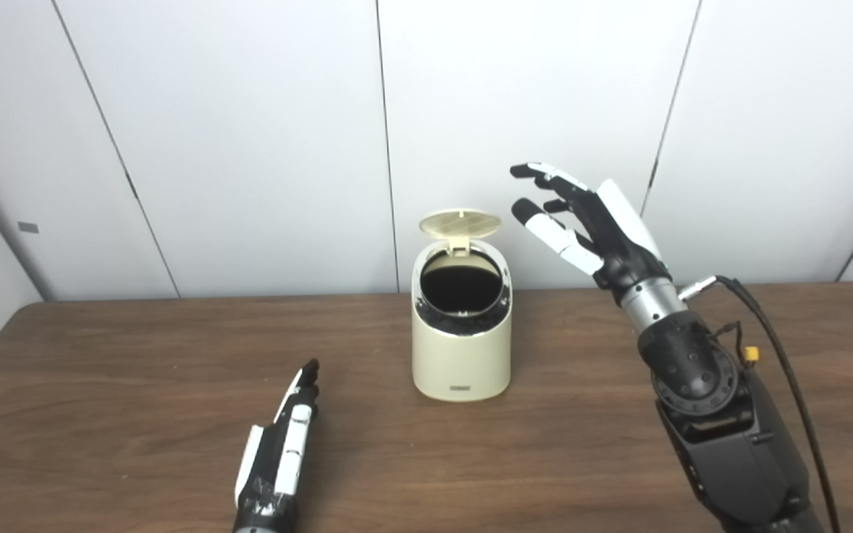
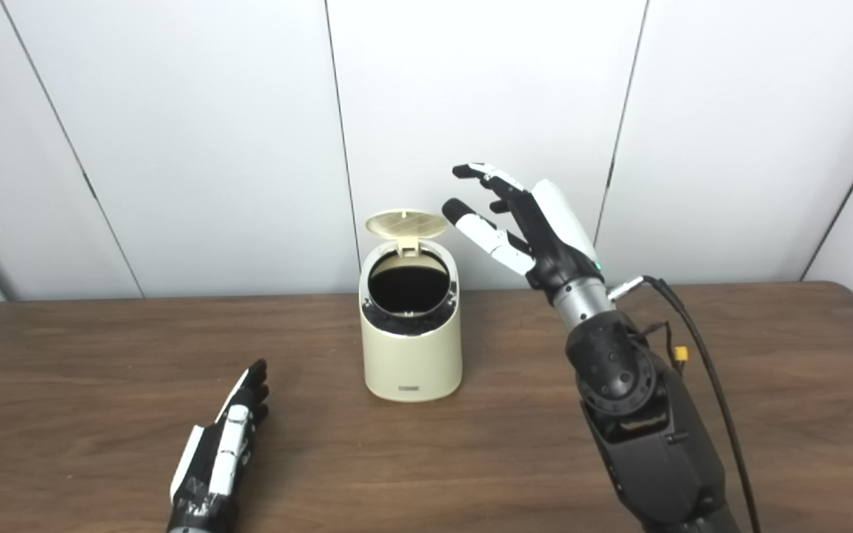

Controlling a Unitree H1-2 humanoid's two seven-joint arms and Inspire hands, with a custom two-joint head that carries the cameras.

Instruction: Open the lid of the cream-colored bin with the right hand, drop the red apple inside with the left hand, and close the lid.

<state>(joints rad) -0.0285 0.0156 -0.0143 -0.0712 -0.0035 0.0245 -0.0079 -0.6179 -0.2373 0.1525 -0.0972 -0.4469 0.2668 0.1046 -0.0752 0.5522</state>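
The cream-colored bin (image 1: 462,348) stands upright at the middle of the table. Its lid (image 1: 460,223) is tipped up at the back, so the dark round opening shows. My right hand (image 1: 582,222) hovers in the air to the right of the lid, fingers spread and open, a small gap from it. Low at the front left, my left hand (image 1: 282,444) hovers above the tabletop with fingers stretched straight toward the bin, holding nothing. No red apple shows in either view; the inside of the bin is too dark to read.
The brown wooden table (image 1: 101,370) spans the whole view, with white wall panels (image 1: 249,148) close behind the bin. A black cable (image 1: 774,340) runs along my right forearm.
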